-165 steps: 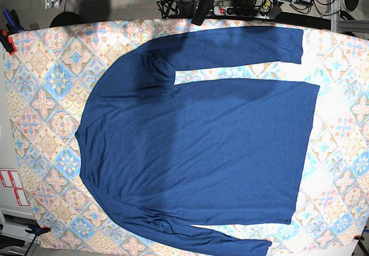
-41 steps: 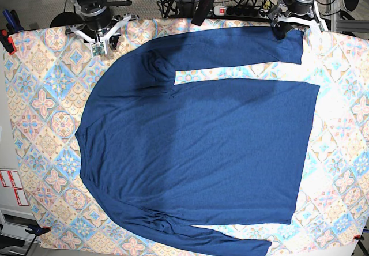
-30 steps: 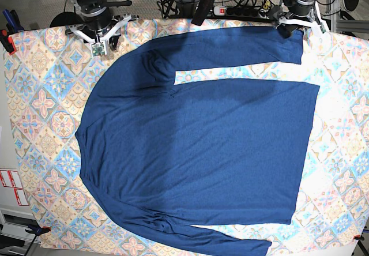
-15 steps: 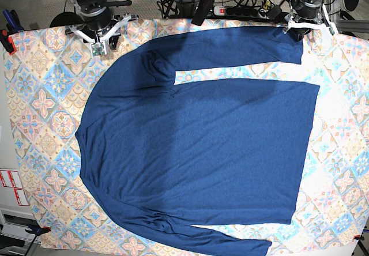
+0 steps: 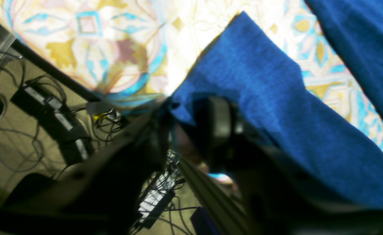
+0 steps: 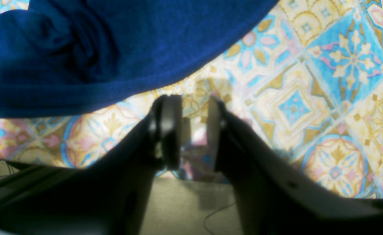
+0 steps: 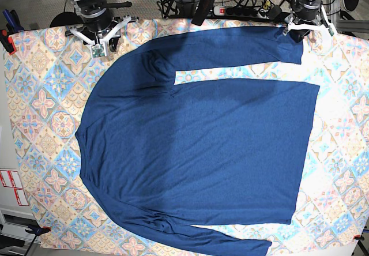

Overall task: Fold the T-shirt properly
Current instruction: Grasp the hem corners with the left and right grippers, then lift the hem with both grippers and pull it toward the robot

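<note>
The T-shirt (image 7: 196, 146), a plain dark blue long-sleeved one, lies spread flat over the patterned cloth (image 7: 40, 112) that covers the desk. In the base view its neck end points toward the left edge of that cloth and its hem toward the right edge. One sleeve runs along the far edge of the cloth, separated from the body by a thin strip of bare pattern; the other sleeve runs along the near edge.

The left gripper (image 5: 191, 127) sits at the cuff corner of the far sleeve, at the far edge of the cloth. In the left wrist view the blue fabric lies beyond its two dark fingers (image 5: 221, 124), and the gap is still closing, so it is not yet grasping the T-shirt.

The right gripper (image 6: 194, 130) is near the shoulder curve of the T-shirt, over bare cloth close to the far edge. Its jaws stand apart with a clear gap and nothing between them; the shirt's edge lies just beyond the fingertips, not touching.

Beyond the far edge of the cloth, a power strip (image 7: 239, 11) and cables lie on the floor.
</note>
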Controlling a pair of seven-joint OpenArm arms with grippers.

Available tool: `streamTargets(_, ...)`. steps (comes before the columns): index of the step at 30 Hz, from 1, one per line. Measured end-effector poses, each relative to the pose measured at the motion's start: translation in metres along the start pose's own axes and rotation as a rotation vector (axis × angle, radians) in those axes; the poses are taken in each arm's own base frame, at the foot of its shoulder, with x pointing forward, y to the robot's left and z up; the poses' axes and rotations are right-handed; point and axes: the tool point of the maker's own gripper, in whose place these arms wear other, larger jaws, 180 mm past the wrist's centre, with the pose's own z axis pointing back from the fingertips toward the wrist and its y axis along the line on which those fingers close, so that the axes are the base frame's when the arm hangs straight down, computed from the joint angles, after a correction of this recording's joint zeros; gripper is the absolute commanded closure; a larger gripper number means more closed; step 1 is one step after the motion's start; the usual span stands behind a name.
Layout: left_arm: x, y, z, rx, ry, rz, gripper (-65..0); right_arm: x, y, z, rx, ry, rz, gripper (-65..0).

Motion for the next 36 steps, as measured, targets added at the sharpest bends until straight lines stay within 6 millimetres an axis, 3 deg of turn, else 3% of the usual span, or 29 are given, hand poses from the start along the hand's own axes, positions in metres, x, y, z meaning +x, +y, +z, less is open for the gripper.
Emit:
streamTargets(3,-0.007,-0.015,-0.002,-0.086,0.056,-0.028,0.0,0.0,0.001,0.0,0.003,0.0,-0.001,-13.9)
streamTargets(7,-0.016,-0.032,-0.001,-0.161,0.096,-0.041,0.0,0.001,0.004,-0.001,0.008,-0.004,-0.005,-13.9)
streamTargets(13,-0.018,-0.03,0.0,-0.158,0.104,-0.043,0.0,0.002,0.011,0.0,0.026,-0.006,-0.002,-14.5)
streamTargets(16,-0.016,-0.028,0.0,-0.152,0.102,-0.041,0.0,0.007,0.022,-0.001,0.074,-0.017,-0.105,-19.8)
streamTargets(21,-0.01,-0.019,0.001,-0.125,0.085,-0.03,0.0,0.039,0.028,-0.008,0.187,-0.086,-0.369,-25.1)
streamTargets(24,-0.01,-0.02,0.001,-0.126,0.086,-0.03,0.0,0.064,0.019,-0.014,0.232,-0.136,-0.511,-25.1)
streamTargets(28,-0.01,-0.02,0.001,-0.129,0.087,-0.031,0.0,0.078,-0.003,-0.028,0.243,-0.095,-0.586,-25.0)
streamTargets(31,-0.011,-0.02,0.001,-0.129,0.087,-0.03,0.0,0.076,-0.018,-0.037,0.233,-0.066,-0.643,-24.8)
streamTargets(36,-0.01,-0.02,0.001,-0.129,0.086,-0.031,0.0,0.044,-0.025,-0.046,0.206,0.024,-0.701,-24.8)
